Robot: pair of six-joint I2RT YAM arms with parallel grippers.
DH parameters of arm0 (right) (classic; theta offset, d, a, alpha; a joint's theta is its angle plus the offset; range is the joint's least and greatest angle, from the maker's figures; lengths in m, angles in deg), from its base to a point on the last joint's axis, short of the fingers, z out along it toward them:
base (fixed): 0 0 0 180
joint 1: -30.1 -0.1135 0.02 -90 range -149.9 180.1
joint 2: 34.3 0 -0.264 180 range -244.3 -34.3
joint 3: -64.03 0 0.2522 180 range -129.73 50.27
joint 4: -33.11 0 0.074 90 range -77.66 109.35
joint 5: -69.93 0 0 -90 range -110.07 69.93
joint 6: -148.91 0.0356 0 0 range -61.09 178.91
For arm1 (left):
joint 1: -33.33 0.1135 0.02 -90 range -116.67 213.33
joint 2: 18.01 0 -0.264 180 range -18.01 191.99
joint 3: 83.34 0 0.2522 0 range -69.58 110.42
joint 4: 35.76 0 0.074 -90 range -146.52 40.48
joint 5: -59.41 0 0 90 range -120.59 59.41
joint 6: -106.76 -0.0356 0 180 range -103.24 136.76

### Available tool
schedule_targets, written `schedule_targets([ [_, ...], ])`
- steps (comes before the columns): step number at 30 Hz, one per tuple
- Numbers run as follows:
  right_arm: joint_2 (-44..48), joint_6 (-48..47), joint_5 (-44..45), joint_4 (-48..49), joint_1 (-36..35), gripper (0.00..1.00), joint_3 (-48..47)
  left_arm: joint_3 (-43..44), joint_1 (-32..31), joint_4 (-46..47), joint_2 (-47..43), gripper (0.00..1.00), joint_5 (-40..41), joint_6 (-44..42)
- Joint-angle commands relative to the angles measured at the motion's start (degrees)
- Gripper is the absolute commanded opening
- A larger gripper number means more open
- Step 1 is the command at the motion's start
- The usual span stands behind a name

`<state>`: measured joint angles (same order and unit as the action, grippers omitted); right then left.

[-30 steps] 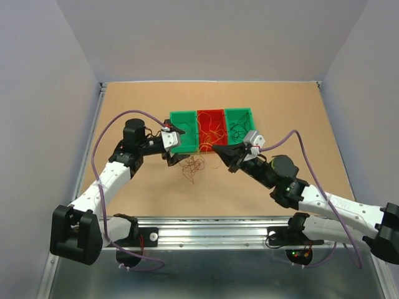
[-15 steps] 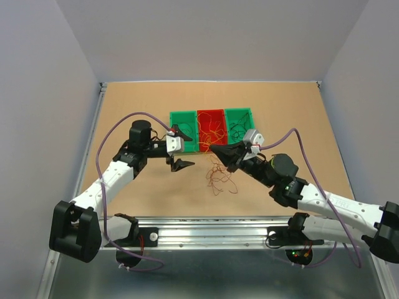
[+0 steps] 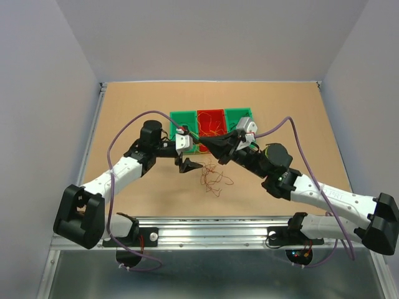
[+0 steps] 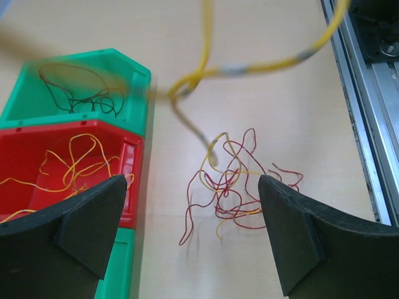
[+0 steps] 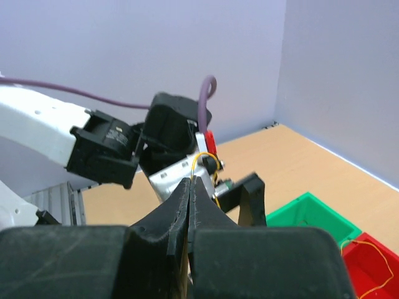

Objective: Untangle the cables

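Observation:
The cables lie as a loose red and yellow clump on the brown table in front of the bins. My right gripper is shut on one yellow cable, which loops out above its tips. In the left wrist view that yellow cable hangs blurred down to the clump. My left gripper stands open just left of the clump, nothing between its fingers. More yellow strands lie in the red bin, dark ones in the green bin.
Three bins stand in a row behind the grippers: green, red, green. A metal rail runs along the near table edge. Purple arm cables arch over both arms. Grey walls close in the sides.
The clump has slid right and nearer. My right gripper moved left and back toward the bins with the yellow cable. My left gripper followed to the right, still open.

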<state>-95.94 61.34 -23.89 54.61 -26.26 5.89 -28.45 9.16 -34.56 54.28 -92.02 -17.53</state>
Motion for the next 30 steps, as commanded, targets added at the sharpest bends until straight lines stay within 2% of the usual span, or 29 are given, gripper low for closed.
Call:
schedule_targets([
  [1,-0.75,1.95,0.03,5.68,-0.42,0.01,-5.98,2.47,-1.15,3.75,0.83,0.99,-1.50,2.37],
  [8,-1.37,3.71,1.97,10.17,-0.42,0.01,-10.19,3.17,-1.33,8.15,2.94,0.98,-2.29,7.38],
  [13,-5.40,5.21,3.55,11.58,-0.42,0.01,-19.33,3.70,-1.76,10.52,5.31,0.98,-2.65,10.81],
  [22,-10.86,5.74,11.80,12.63,-0.42,0.01,-34.53,2.38,-2.64,10.79,6.10,0.73,2.80,8.71],
  [23,-11.73,5.74,13.03,12.55,-0.33,0.01,-37.59,2.30,-2.64,10.79,6.72,0.62,3.33,8.36],
  [25,-12.44,5.91,14.27,12.63,-0.42,0.01,-40.42,2.56,-2.47,9.39,7.33,0.51,4.12,6.61],
  [26,-12.71,5.83,15.40,12.55,-0.42,0.01,-42.61,2.91,-2.56,6.95,7.95,0.48,4.56,4.07],
  [30,-12.88,5.21,18.57,12.28,-0.42,0.01,-47.19,3.18,-2.56,3.94,8.92,0.48,7.63,0.37],
])
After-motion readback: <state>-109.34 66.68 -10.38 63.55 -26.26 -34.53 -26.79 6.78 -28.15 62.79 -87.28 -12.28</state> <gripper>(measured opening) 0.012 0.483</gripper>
